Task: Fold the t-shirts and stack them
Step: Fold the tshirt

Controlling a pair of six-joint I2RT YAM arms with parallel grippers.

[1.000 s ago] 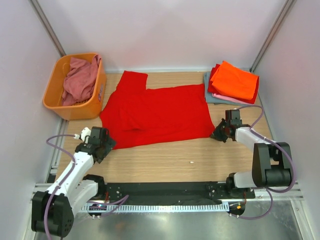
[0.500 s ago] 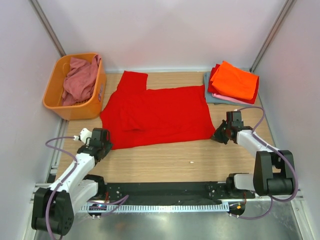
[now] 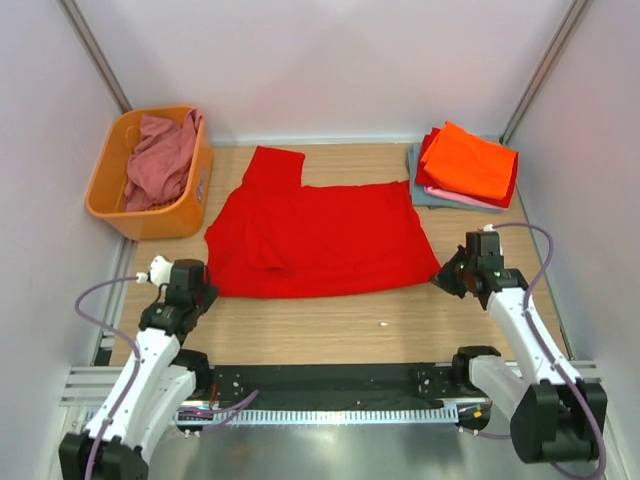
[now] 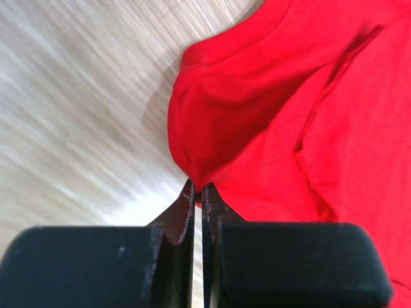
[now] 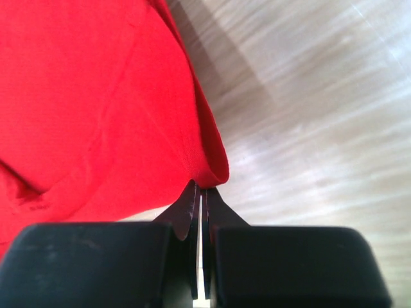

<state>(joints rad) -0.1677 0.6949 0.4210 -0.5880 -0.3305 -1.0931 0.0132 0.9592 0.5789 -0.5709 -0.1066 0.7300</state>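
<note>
**Large bright red t-shirt (image 3: 320,235) dragged nearer**

The left fingers (image 4: 186,208) and right fingers (image 5: 187,208) were clamped shut on its two near corners. It had slid nearer across the wooden desk (image 3: 330,320), probably to smooth it for folding. Its left sleeve lay bunched and hard to read. Farther back, the folded orange t-shirt (image 3: 470,160) mostly hid the stack beneath it

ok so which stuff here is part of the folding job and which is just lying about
Job: large red t-shirt, pinched at its near corners by left gripper and right gripper; folded stack of shirts; dusty rose shirt.
Lying about: orange basket holding it; white speck on table.
</note>
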